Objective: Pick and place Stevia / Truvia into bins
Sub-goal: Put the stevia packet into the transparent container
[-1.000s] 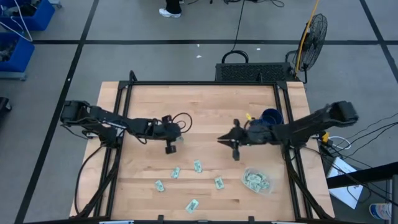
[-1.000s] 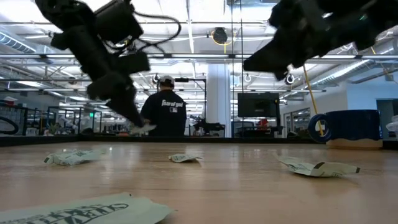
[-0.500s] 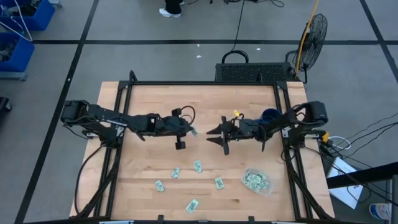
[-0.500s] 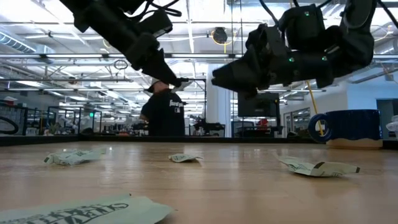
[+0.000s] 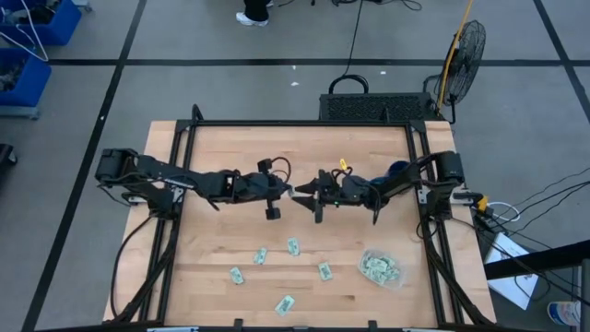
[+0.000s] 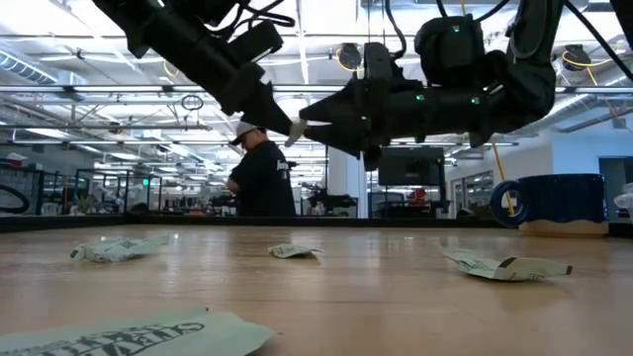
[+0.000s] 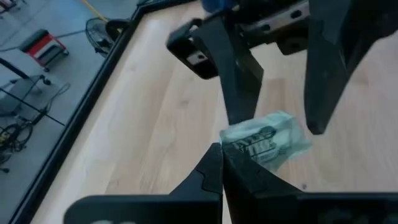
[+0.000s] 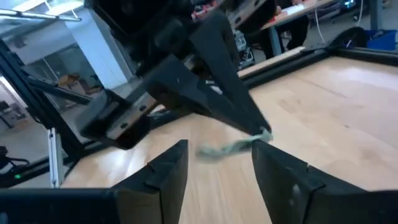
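Note:
My left gripper (image 5: 287,192) is above the table's middle, shut on one pale green and white Stevia sachet (image 7: 266,139). My right gripper (image 5: 303,195) faces it from the right, open. Its two fingers (image 7: 241,84) stand on either side of the held sachet (image 8: 225,149); I cannot tell whether they touch it. Several more sachets (image 5: 293,246) lie flat on the wood nearer the front edge. The clear bin (image 5: 380,268) sits at the front right with sachets inside. My left gripper pinches the sachet's near end (image 7: 235,149) between the free ends of its two fingers. The fingers slant downward, pointing toward the table's right. The sachet sticks out beyond the fingertips, lifted clear of the table.
A dark blue mug (image 5: 403,171) stands by the right edge behind my right arm. In the low view, crumpled sachets (image 6: 504,265) lie on the table and a person (image 6: 262,178) stands in the room beyond. Bare wood lies along the far half.
My left gripper has risen from the table and moved toward the right and far edges, carrying the sachet clear of the wood. My right gripper has travelled toward the table's left to meet it and has opened, its fingers now on either side of the sachet.

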Motion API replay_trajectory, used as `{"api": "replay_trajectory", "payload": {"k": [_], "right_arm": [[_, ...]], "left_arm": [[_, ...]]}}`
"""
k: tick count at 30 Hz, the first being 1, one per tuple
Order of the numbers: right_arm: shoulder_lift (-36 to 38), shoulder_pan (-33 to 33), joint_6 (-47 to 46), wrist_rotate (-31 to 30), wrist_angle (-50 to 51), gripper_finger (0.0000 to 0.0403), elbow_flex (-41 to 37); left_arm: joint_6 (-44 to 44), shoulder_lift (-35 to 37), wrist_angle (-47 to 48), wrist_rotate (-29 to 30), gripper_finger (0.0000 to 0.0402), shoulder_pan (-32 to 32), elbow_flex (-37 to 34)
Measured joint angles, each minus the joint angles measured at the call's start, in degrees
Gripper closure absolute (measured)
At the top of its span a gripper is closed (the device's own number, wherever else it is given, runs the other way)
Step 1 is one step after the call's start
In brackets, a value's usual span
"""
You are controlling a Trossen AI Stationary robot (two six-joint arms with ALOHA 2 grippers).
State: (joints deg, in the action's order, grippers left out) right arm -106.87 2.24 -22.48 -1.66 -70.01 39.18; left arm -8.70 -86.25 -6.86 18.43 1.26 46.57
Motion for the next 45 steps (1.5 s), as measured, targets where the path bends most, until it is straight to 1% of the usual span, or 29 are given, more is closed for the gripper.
{"api": "replay_trajectory", "payload": {"k": [6,8,11,15,18,23,25,26,28,30,35,37,38,45], "right_arm": [[0.0,0.1,-0.9,-4.7,0.5,0.0234,0.1],[0.1,0.5,-1.7,-4.5,2.5,0.0234,0.1],[0.0,0.9,-5.6,-4.3,6.4,0.0234,0.1],[0.0,1.1,-4.6,-4.3,9.0,0.0234,0.1],[0.0,1.1,-3.3,-4.2,7.7,0.0234,0.1],[0.0,1.1,-1.8,-4.1,7.2,0.0234,0.1],[0.0,1.1,-1.7,-3.8,7.2,0.0235,0.1],[0.0,1.1,-1.7,-2.7,7.2,0.0238,0.1],[0.0,1.1,-1.9,-0.9,6.8,0.0251,0.1],[0.0,1.1,-1.8,-0.5,6.7,0.0272,0.1],[0.0,1.1,-1.7,-0.6,6.8,0.0351,0.1],[0.0,1.1,-0.6,-0.6,6.9,0.0384,0.1],[0.0,1.1,-0.1,-0.6,6.8,0.0393,0.1],[0.0,1.1,0.9,0.3,6.9,0.0389,0.1]], "left_arm": [[-0.1,-2.3,-0.7,-0.2,0.0383,0.1,0.0],[0.0,-2.3,-0.9,0.1,0.0387,0.4,0.0],[0.3,-2.2,-1.0,0.1,0.0397,0.5,0.0],[0.9,-1.9,-2.9,0.1,0.0387,0.8,0.0],[0.9,-1.9,-2.7,0.1,0.0382,0.8,0.0],[1.4,-1.9,-3.0,0.1,0.0397,0.8,0.0],[1.6,-1.9,-3.1,-0.1,0.0393,0.8,0.0],[1.5,-1.9,-3.1,0.0,0.0389,0.8,0.0],[1.5,-1.9,-3.1,0.1,0.0382,0.8,0.0],[1.5,-1.9,-3.2,0.1,0.0381,0.8,0.0],[1.5,-1.9,-3.2,-0.4,0.0397,0.8,0.0],[1.5,-1.9,-3.2,-0.6,0.0396,0.9,0.0],[1.5,-1.9,-3.2,-0.8,0.0392,0.9,0.0],[1.5,-1.9,-2.7,-0.6,0.0331,1.5,0.0]]}}
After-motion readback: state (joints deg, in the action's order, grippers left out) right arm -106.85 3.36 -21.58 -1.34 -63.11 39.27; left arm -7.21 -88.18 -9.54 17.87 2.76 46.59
